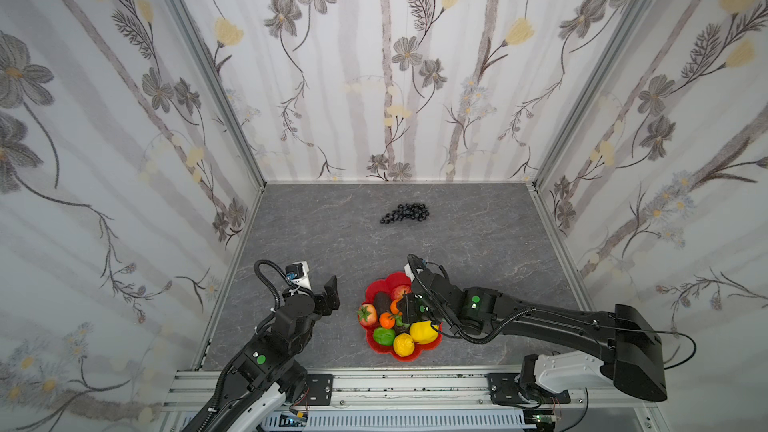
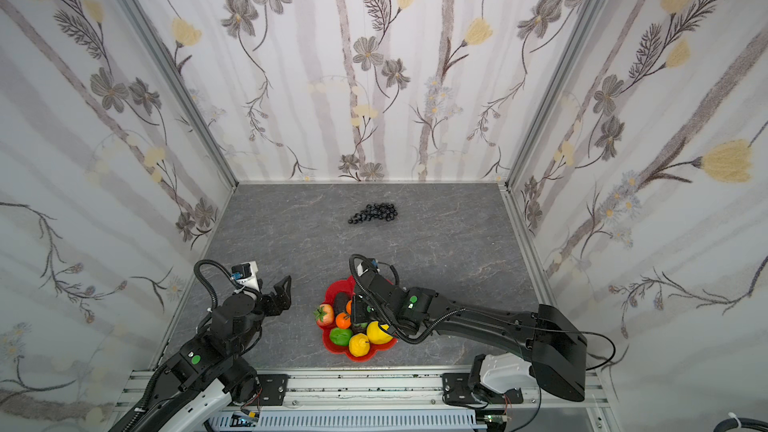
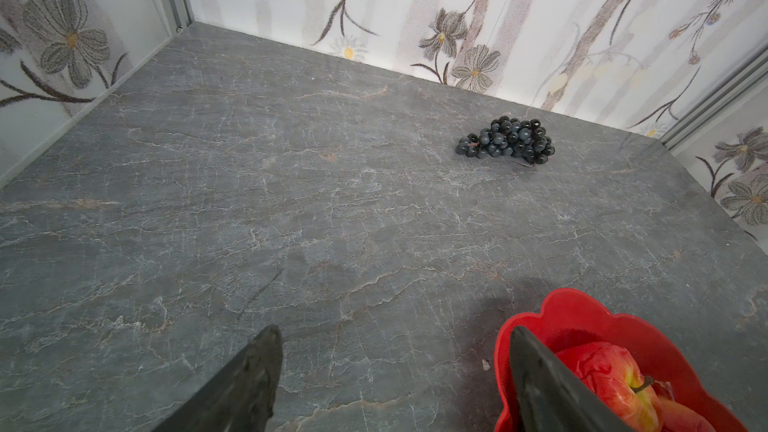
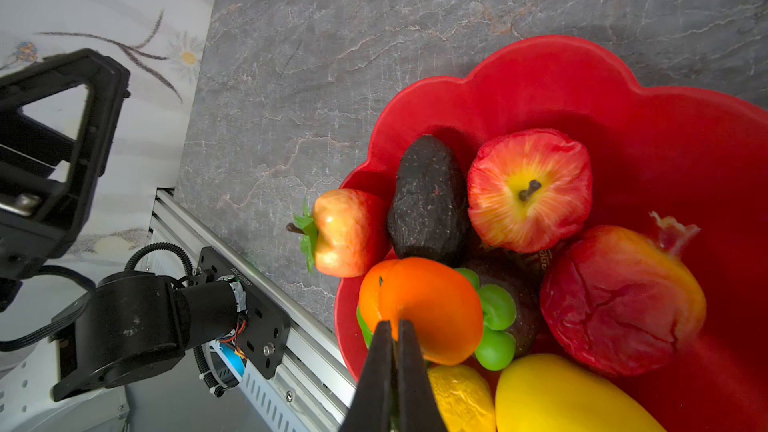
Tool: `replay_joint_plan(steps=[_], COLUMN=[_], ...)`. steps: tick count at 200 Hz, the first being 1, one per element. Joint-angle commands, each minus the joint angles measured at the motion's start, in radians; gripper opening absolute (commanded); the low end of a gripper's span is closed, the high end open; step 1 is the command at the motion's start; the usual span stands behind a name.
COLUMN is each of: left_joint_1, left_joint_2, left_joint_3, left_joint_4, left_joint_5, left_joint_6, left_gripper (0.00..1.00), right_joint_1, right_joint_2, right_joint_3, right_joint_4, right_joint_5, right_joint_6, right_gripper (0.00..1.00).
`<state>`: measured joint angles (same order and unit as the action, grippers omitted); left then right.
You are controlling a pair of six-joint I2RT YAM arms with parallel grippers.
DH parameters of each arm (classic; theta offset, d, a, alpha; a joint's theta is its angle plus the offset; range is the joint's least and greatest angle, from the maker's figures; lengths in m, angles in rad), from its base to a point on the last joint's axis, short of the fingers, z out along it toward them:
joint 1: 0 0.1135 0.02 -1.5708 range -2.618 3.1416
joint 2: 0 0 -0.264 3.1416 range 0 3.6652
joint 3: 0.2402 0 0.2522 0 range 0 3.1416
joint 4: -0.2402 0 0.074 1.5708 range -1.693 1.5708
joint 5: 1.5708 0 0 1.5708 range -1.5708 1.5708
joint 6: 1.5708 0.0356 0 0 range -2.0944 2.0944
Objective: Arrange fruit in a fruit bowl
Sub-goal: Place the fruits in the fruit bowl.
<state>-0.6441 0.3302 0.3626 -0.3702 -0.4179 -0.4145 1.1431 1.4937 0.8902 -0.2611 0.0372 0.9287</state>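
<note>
The tabletop is grey stone-look, and on its near side the red bowl sits crowded with fruit. Only the grapes are outside it. They lie well apart from the bowl, toward the back wall, and I judge them the piece left to bring in.

My left gripper hangs just beside the bowl's rim, its jaws spread wide with nothing between them, and it faces the grapes. My right gripper is over the bowl with its jaws pressed together, tips against an orange. It pinches nothing there.

I expect the bunch to be light and a bit floppy, its glossy beads rolling under a pinch. I'd take it across the thick end rather than the thin tail, closing gently, and carry it low.

In the bowl I'd treat the apple, the avocado and the strawberry perched at the rim as smooth, light and easily nudged out.
</note>
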Motion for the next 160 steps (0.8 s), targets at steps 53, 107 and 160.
replay_joint_plan(steps=[53,107,160], left_joint_1=[0.002,0.003,0.002], left_joint_2=[0.013,0.034,0.038], left_joint_3=[-0.009,-0.014,-0.015], left_joint_4=[0.034,0.058,0.059], left_joint_5=[-0.027,-0.027,-0.031], left_joint_6=[0.008,0.024,0.029], left_gripper=[0.86,0.87,0.87], right_joint_1=[-0.040,-0.050,-0.051], right_joint_2=[0.036,0.053,0.042], right_joint_3=[0.010,0.013,0.018], right_joint_4=[0.010,-0.013,-0.030], right_joint_5=[0.000,0.001,0.026], right_joint_6=[0.039,0.040,0.014], right_gripper=[0.01,0.11,0.23])
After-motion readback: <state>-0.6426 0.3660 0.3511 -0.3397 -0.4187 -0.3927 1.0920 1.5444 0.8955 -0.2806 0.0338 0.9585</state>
